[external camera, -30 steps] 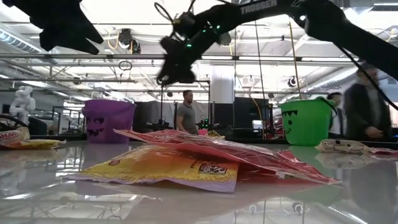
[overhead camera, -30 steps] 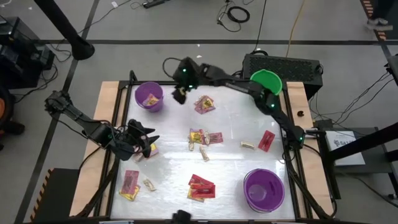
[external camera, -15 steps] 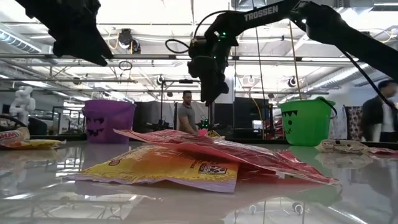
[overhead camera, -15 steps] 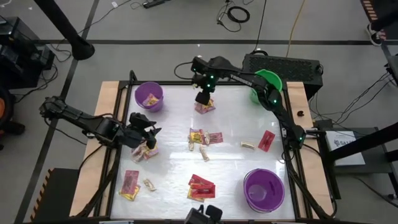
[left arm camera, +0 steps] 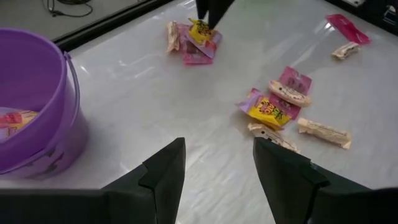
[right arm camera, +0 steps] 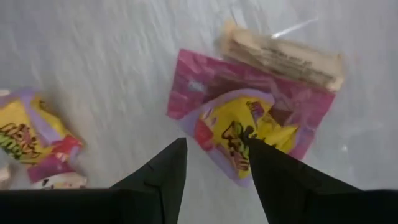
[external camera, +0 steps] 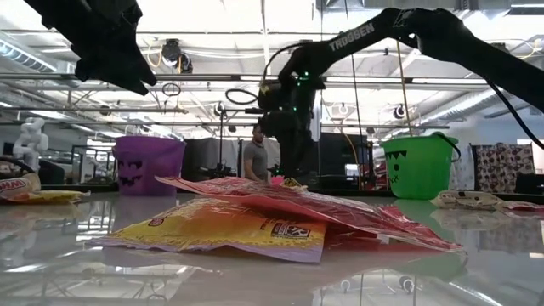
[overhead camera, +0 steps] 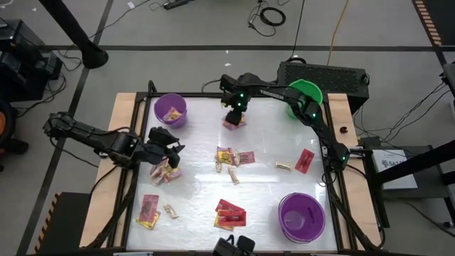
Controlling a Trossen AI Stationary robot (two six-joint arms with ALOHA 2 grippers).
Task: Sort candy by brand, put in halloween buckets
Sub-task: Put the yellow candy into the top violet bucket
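My right gripper is open and low over the candy cluster at the table's far middle. In the right wrist view its gripper straddles a yellow packet lying on a pink packet, with a tan piece beyond. My left gripper hangs open and empty above candy at the left side. One purple bucket stands at the far left with candy inside, the green bucket at the far right, and the other purple bucket near right. My right gripper comes at the yellow packet from above, pointing down, one finger on either side of it. Whether the fingertips touch the packet or the table, I cannot tell. The packet lies flat on the pink one.
More candy lies at the table's middle, a red packet and tan piece to the right, red and yellow packets at the near edge, and others near left. A black box sits behind the green bucket.
My right gripper has swung from beside the far-left purple bucket toward the table's right, then dropped down onto the far candy cluster, with its fingers now pointing straight down.
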